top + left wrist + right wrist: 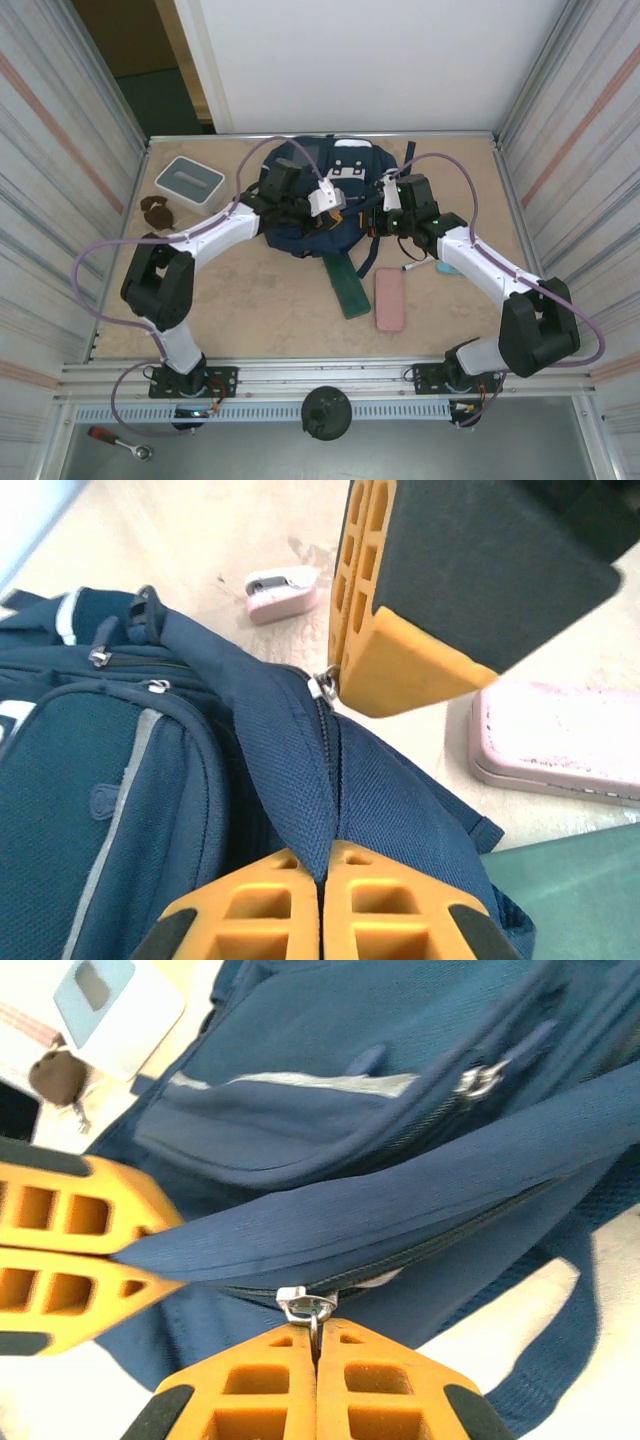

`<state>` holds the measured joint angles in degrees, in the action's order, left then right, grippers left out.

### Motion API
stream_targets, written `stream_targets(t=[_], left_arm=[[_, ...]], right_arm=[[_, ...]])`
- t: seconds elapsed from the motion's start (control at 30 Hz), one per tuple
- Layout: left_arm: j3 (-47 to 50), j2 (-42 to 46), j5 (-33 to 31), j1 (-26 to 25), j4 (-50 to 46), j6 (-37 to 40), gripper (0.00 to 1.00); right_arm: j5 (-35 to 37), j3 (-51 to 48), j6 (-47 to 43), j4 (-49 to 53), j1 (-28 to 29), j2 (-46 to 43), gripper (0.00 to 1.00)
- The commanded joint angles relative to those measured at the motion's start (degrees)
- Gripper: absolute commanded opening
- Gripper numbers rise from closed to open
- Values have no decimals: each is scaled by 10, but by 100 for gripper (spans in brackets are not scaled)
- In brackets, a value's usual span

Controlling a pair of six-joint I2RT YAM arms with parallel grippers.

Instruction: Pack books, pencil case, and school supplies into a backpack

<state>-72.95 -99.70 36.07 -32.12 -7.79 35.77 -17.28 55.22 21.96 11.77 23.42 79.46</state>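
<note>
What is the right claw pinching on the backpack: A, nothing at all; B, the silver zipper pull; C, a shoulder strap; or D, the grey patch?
B: in the right wrist view the right claw is shut on the silver zipper pull at the edge of the backpack.

reaching far and inward with both arms, wrists angled down; pinched closed at left gripper (322, 880) and right gripper (316, 1360), tips close together.
</note>
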Motion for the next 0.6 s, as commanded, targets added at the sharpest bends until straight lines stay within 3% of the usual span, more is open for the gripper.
stream_targets(t=[0.0, 0.27, 0.57], left_arm=[[39, 78, 31, 34, 80, -26, 0], [94, 125, 53, 87, 172, -94, 0], [127, 146, 63, 104, 211, -116, 0]], right_arm=[[130, -3, 10, 45, -41, -17, 0], [142, 10, -11, 41, -88, 33, 0], [102, 46, -23, 3, -121, 130, 0]])
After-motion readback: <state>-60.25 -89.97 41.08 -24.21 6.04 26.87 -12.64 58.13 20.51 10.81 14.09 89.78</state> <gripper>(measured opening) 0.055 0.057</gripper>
